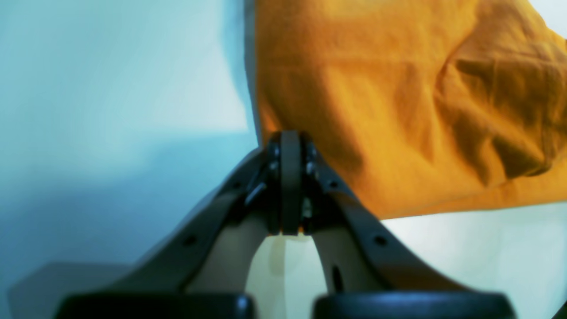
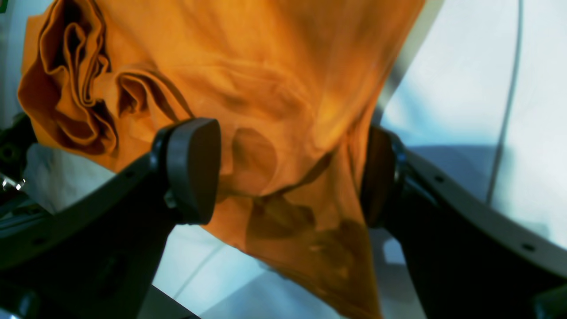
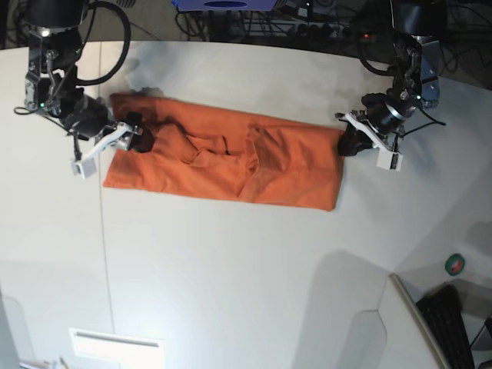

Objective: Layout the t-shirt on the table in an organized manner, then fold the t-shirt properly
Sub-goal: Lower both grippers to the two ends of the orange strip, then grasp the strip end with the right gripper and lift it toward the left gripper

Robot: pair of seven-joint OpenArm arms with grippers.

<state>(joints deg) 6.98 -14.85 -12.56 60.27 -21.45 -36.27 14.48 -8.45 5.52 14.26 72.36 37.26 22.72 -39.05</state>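
White table [image 3: 231, 269] fills the base view, thin dark seam line [image 3: 101, 231] running near-to-far on the left, cable clutter along the far edge. T-shirt [image 3: 231, 161] lies stretched left-to-right in the far half of the table, bright orange, roughly a long rectangle, wrinkled and bunched through the middle with folds overlapping; not flat.

2 arms, 1 at each end of the shirt. Left gripper [image 3: 347, 142] sits at the shirt's right end in the base view. In the left wrist view its jaws are pressed fully together right at the fabric edge [image 1: 398, 110]; a sliver of orange shows between the pads, so it looks clamped on the shirt's edge. Cloth rises away from the pads, creased on the right.

Right gripper [image 3: 132, 137] sits at the shirt's left end, on the far-left corner area. In the right wrist view its jaws stand wide apart with fabric [image 2: 266, 88] draped between them; 1 pad [image 2: 192, 170] is on the left, the other at the right just touching the cloth. Nothing pinched there. Bunched sleeve-like folds show at the upper left of that view.

Green-and-red roll [image 3: 455, 264] sits on the same table at the near right, well apart from the shirt. Keyboard [image 3: 446, 323] is partly visible at the near-right corner.
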